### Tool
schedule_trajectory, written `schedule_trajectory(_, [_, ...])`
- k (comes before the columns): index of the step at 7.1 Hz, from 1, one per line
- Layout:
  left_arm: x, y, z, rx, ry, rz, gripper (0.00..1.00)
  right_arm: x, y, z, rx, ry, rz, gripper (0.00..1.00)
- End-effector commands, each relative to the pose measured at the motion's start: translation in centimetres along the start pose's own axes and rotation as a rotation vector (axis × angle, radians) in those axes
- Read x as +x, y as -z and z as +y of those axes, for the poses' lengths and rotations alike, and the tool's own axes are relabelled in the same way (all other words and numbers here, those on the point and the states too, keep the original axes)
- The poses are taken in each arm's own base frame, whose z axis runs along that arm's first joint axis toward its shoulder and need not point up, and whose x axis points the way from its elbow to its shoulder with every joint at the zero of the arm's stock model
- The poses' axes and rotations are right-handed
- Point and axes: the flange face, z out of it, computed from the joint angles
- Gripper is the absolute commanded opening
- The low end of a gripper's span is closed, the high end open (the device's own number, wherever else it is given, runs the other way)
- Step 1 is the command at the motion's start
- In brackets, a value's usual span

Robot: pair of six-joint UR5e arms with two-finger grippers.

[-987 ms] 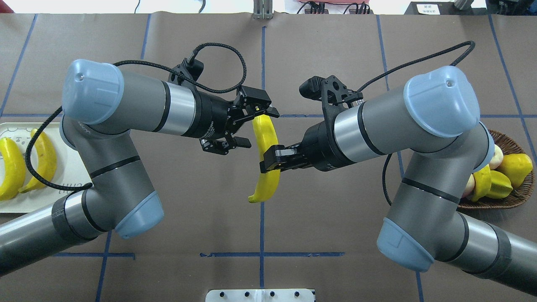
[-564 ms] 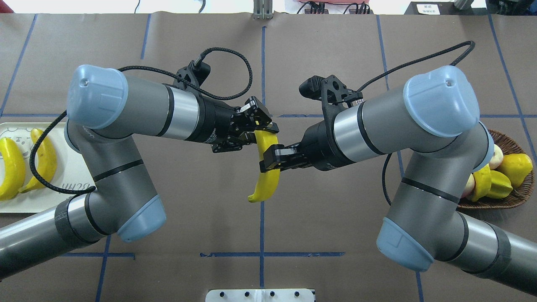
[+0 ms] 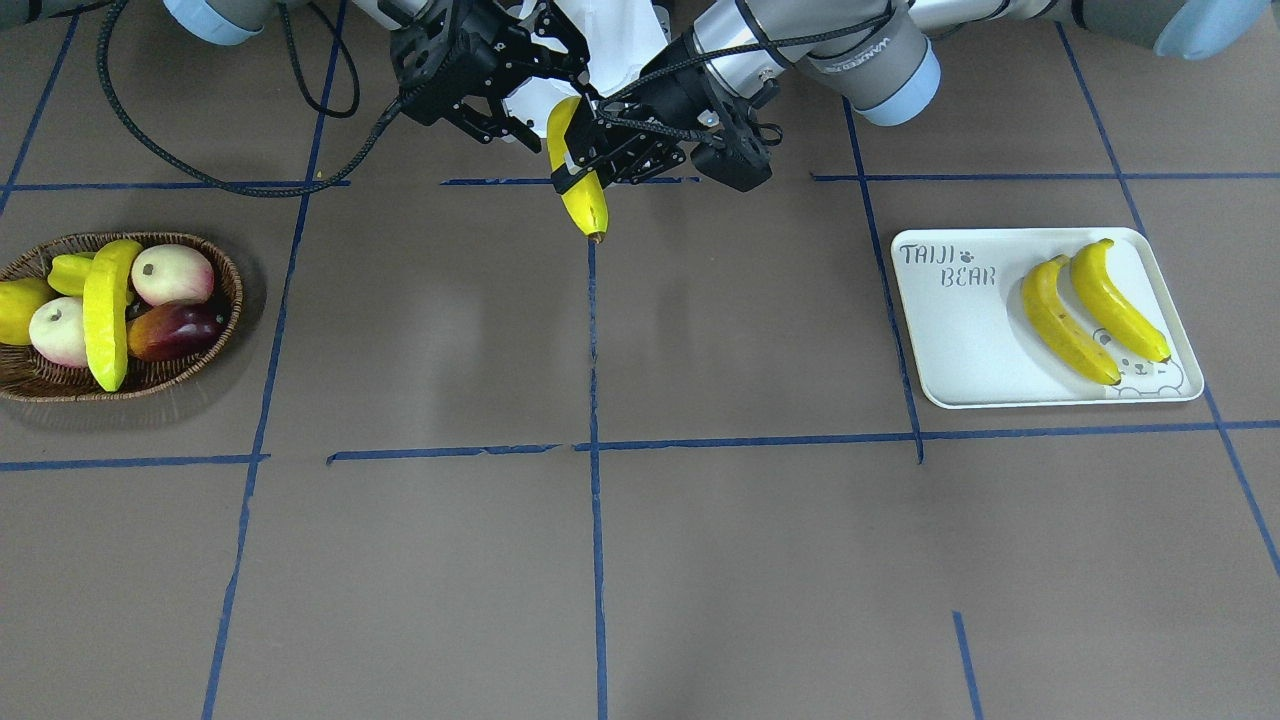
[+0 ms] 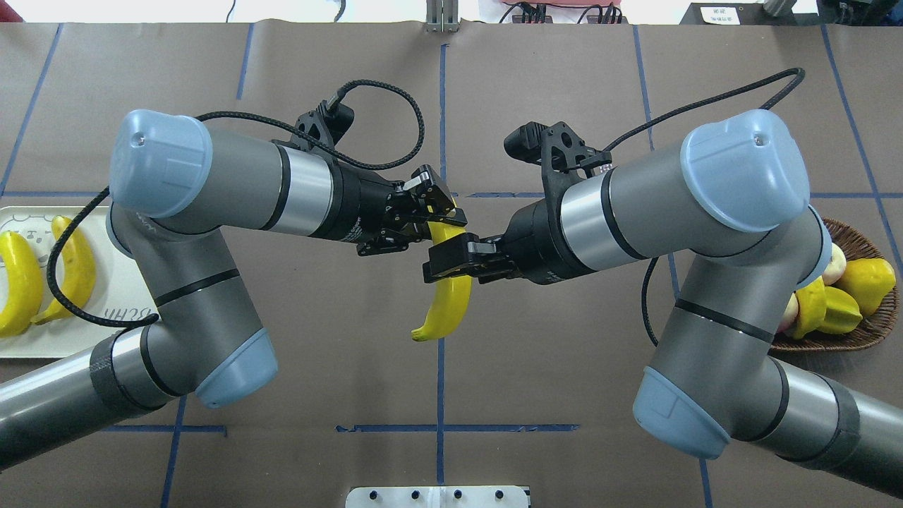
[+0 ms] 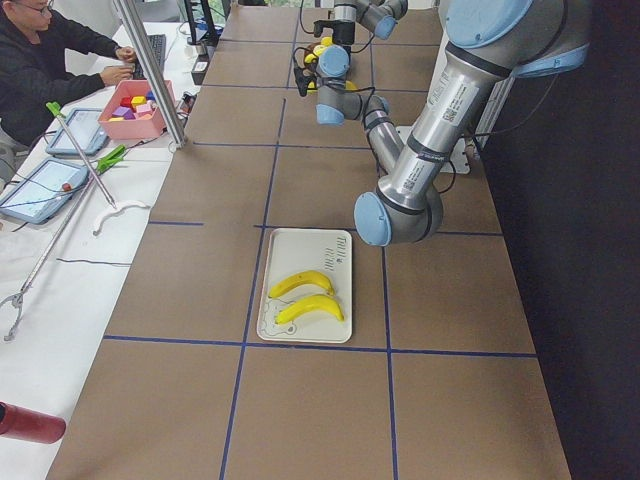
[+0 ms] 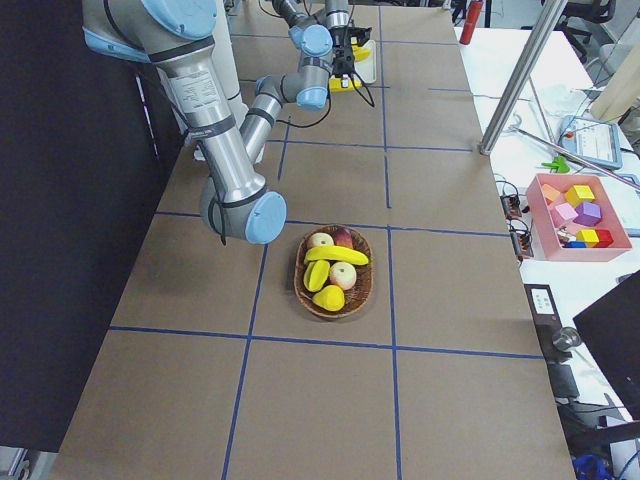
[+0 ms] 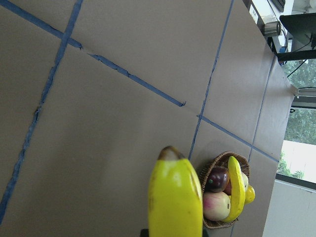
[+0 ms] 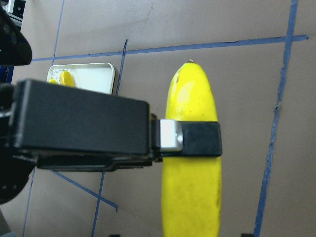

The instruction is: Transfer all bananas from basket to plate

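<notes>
One banana [image 4: 451, 303] hangs in the air between both grippers over the table's middle; it also shows in the front view [image 3: 585, 205]. My left gripper [image 4: 441, 214] is shut on its upper part. My right gripper [image 4: 451, 261] sits around its middle with the jaws spread wider than the banana, as the right wrist view [image 8: 192, 197] shows. Two bananas [image 3: 1065, 320] [image 3: 1115, 300] lie on the white plate [image 3: 960, 340]. One banana [image 3: 105, 310] lies across the other fruit in the wicker basket [image 3: 228, 330].
The basket also holds a starfruit [image 4: 839, 310], a yellow pear-like fruit [image 4: 866, 279], peaches and a dark mango [image 3: 175, 330]. The plate [image 4: 120, 282] lies partly under my left arm. A white block [image 4: 437, 496] sits at the near table edge.
My left gripper, open a second ago, has moved in and shut on the banana's upper part. My right gripper's jaws have since spread. The banana's lower tip has shifted slightly left.
</notes>
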Motion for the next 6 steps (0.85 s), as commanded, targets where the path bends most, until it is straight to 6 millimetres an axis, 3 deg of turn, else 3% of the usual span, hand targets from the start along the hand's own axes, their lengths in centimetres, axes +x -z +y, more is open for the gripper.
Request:
schedule_trajectory(1, [-1.1, 0.9, -3.1, 0.070, 0.046, -0.084, 0.00, -0.3, 2.4, -0.8, 0.028, -0.035, -0.005, 1.00])
schedule_trajectory(2, [-5.2, 2.1, -6.0, 0.138, 0.121, -0.270, 0.00, 0.8, 5.4, -2.4, 0.041, -0.078, 0.047, 1.00])
schedule_trajectory(3, [-8.3, 5.9, -8.8, 0.184, 0.106, -0.400, 0.00, 3.3, 8.1, -3.9, 0.040, -0.138, 0.114, 1.00])
schedule_trajectory(4, [-11.7, 9.7, -10.2, 0.197, 0.021, -0.531, 0.00, 6.6, 10.0, -4.7, 0.055, -0.186, 0.158, 1.00])
schedule_trajectory(5, [-16.5, 13.0, -11.4, 0.200, -0.055, -0.651, 0.00, 10.5, 11.4, -5.1, 0.073, -0.180, 0.215, 1.00])
schedule_trajectory(6, [-20.2, 15.5, -13.3, 0.212, -0.069, -0.716, 0.00, 14.7, 12.4, -5.1, 0.072, -0.141, 0.280, 1.00])
